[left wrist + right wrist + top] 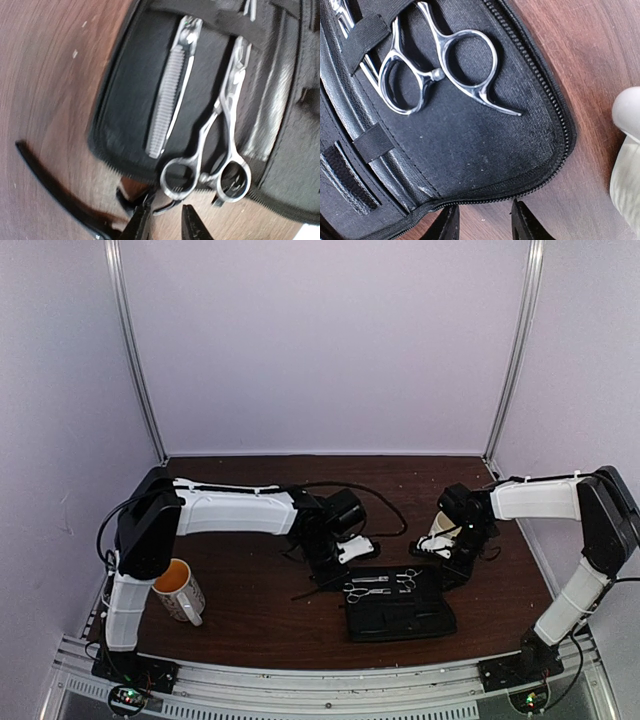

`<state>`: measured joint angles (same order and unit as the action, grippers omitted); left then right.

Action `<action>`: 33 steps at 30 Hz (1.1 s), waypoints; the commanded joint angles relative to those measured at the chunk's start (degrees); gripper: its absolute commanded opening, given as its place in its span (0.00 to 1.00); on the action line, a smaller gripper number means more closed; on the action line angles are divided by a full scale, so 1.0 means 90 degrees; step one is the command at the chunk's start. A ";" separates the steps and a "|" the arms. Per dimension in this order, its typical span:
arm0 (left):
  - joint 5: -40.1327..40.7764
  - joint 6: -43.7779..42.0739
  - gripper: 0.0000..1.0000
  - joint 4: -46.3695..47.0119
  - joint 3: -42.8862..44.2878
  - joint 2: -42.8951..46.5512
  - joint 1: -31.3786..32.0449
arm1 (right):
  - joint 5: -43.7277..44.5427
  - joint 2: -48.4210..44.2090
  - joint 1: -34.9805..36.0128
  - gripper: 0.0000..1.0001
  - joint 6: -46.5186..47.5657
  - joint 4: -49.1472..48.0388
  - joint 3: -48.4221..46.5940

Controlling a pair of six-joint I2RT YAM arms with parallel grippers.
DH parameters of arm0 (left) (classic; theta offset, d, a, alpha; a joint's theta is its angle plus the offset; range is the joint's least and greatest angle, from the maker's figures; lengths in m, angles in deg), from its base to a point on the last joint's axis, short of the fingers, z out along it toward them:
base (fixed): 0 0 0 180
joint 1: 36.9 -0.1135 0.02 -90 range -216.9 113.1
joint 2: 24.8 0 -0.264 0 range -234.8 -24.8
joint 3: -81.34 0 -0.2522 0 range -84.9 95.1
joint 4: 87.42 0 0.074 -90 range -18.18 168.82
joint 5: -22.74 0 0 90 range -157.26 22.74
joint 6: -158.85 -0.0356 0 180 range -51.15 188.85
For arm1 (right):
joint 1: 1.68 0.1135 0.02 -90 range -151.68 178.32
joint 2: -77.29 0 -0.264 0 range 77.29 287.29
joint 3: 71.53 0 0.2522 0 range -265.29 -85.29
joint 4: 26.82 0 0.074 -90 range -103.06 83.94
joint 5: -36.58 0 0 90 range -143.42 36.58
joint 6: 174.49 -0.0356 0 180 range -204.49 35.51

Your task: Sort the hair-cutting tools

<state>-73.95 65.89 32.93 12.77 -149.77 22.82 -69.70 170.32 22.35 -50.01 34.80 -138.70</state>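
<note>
Two pairs of silver tools lie on the black case. One pair of scissors has its ring handles at the case's edge, and the second pair is tucked under elastic straps on the case's lining. A thin black hair clip lies on the table just off the case. The left gripper hovers at the case's edge beside the first pair's rings, jaws apart with nothing between them. The right gripper sits off the case's zipped corner, likewise parted and empty. The likeliest trouble is a pinch that catches zip or fabric along with a ring (the handles sit right at the edge), dragging the whole case. Pulling strapped scissors upward could do the same. The white mug stands near the case's corner, where a wide right-arm swing could knock it.
</note>
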 commanded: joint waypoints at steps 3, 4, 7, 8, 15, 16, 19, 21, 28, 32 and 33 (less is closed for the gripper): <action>-0.0308 -0.0293 0.23 0.0008 0.0559 -0.0413 0.0129 | -0.0066 -0.0091 0.0025 0.37 -0.0030 -0.0078 -0.0005; -0.0310 -0.0303 0.23 -0.0005 0.0621 -0.0463 0.0139 | -0.0059 -0.0088 0.0025 0.37 -0.0032 -0.0082 0.0001; -0.0371 -0.0310 0.20 -0.0009 0.0739 -0.0542 0.0152 | -0.0064 -0.0100 0.0025 0.37 -0.0032 -0.0096 0.0005; -0.0378 -0.0316 0.20 -0.0009 0.0769 -0.0568 0.0160 | -0.0063 -0.0098 0.0025 0.37 -0.0032 -0.0100 0.0016; -0.0604 -0.0308 0.13 0.0013 0.0931 -0.0768 0.0193 | -0.0068 -0.0119 0.0025 0.37 -0.0032 -0.0126 0.0028; -0.0621 -0.0306 0.13 0.0017 0.0977 -0.0824 0.0206 | -0.0067 -0.0128 0.0025 0.37 -0.0033 -0.0122 0.0042; -0.0653 -0.0314 0.13 -0.0011 0.1125 -0.0982 0.0243 | -0.0076 -0.0127 0.0016 0.37 -0.0032 -0.0134 0.0044; -0.0652 -0.0315 0.13 -0.0028 0.1185 -0.1030 0.0249 | -0.0077 -0.0137 0.0015 0.37 -0.0027 -0.0144 0.0045; -0.0586 -0.0387 0.13 -0.0325 0.1706 -0.1356 0.0314 | -0.0114 -0.0136 0.0010 0.37 -0.0032 -0.0168 0.0047; -0.0461 -0.0452 0.13 -0.0526 0.2070 -0.1572 0.0346 | -0.0123 -0.0132 0.0015 0.37 -0.0022 -0.0152 0.0049; -0.0430 -0.0450 0.13 -0.0526 0.2097 -0.1580 0.0346 | -0.0125 -0.0128 0.0010 0.37 -0.0022 -0.0166 0.0039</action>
<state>-78.61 63.13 29.15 29.84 -161.25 25.12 -70.02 170.30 22.35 -50.01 33.79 -138.59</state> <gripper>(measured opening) 0.133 0.369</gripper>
